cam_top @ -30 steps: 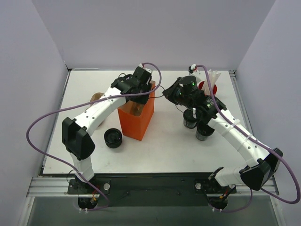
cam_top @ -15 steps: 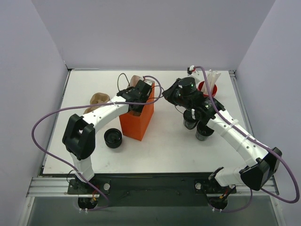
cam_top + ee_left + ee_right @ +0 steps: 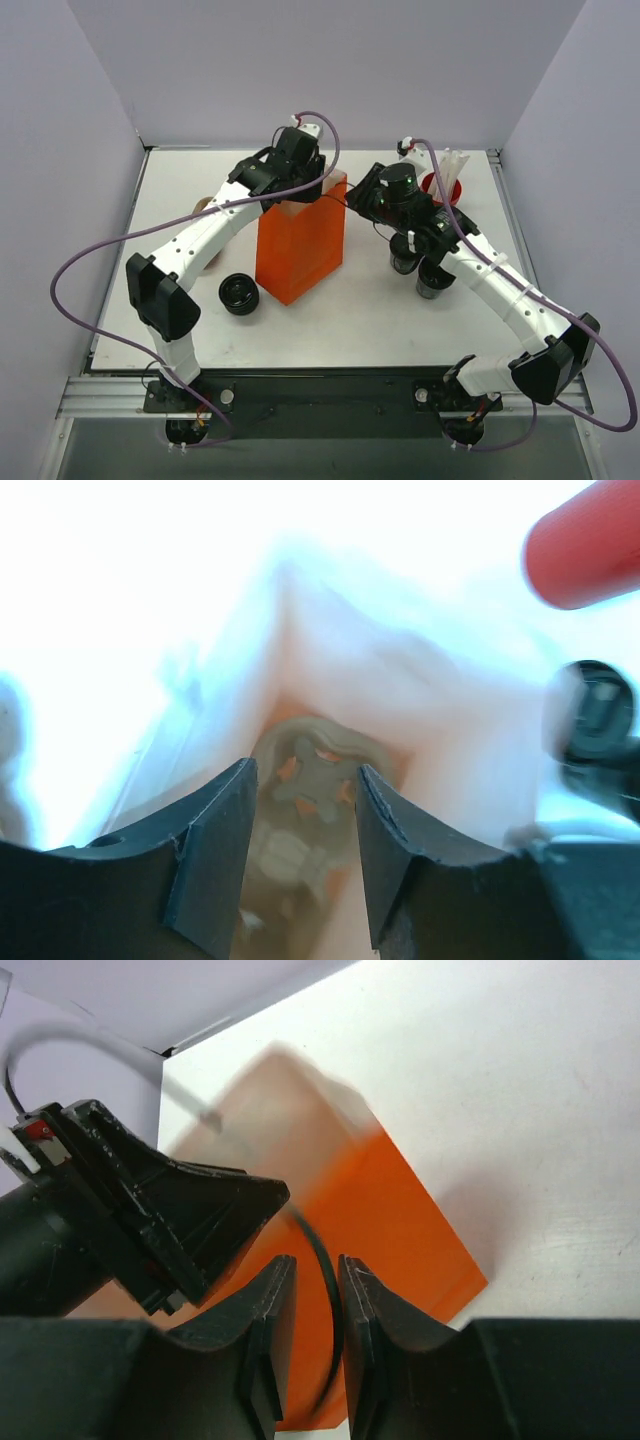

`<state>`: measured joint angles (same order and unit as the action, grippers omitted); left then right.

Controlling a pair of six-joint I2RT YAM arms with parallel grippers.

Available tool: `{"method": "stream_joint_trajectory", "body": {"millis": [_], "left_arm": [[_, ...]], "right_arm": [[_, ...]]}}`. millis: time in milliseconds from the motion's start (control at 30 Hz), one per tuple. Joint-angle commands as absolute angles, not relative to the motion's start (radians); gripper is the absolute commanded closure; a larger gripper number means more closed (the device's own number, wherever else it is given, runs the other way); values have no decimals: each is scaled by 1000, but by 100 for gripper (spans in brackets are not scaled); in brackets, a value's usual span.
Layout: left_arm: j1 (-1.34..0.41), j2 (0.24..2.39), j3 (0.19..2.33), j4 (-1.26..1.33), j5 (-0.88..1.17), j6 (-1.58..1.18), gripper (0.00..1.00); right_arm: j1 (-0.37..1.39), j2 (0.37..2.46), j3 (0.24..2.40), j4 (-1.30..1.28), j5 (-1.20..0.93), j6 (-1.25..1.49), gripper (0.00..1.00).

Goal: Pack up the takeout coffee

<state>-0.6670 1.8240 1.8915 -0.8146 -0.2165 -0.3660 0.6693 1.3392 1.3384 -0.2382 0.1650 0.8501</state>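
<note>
Standing beside the orange bag [image 3: 300, 250], the takeout coffee [image 3: 404, 262] is overhung by the right arm [image 3: 490, 280], nearer the slightly parted right end effector [image 3: 313, 1272] than the spread left end effector [image 3: 305, 775].

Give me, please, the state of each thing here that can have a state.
Paper bag, standing, mouth open, something beige at its bottom.
Left end effector, jaws apart, at the bag's mouth.
Right end effector, jaws slightly apart, a thin black cord between them.
Coffee cups, upright on the table, outside the bag.
Red cup, upright, holding white straws.
</note>
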Motion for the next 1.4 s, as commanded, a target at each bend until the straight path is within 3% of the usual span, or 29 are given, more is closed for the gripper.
{"method": "stream_joint_trajectory", "body": {"millis": [0, 267, 433, 567, 800, 1100, 1300, 1367], "left_arm": [[-664, 1760, 1957, -907, -161, -439, 46], [-664, 1674, 1849, -850, -150, -445, 45], [-663, 1635, 1844, -828, -153, -436, 44], [-663, 1621, 1836, -812, -155, -436, 43], [-663, 1569, 1830, -842, -196, -460, 43], [-649, 1490, 1822, -920, -334, -531, 34], [-594, 1473, 1870, -1057, -399, -537, 32], [-569, 1460, 1870, -1117, -423, -545, 32]], "right_arm": [[672, 1312, 1433, -232, 189, 691, 74], [649, 1279, 1485, -285, 180, 566, 69], [614, 1331, 1560, -295, 59, 404, 54], [506, 1428, 1653, -305, -155, 419, 46], [486, 1672, 1929, -417, -336, 365, 47], [508, 1830, 1999, -494, -344, 344, 49], [545, 1867, 1988, -534, -322, 319, 55], [558, 1870, 1990, -540, -296, 311, 65]]}}
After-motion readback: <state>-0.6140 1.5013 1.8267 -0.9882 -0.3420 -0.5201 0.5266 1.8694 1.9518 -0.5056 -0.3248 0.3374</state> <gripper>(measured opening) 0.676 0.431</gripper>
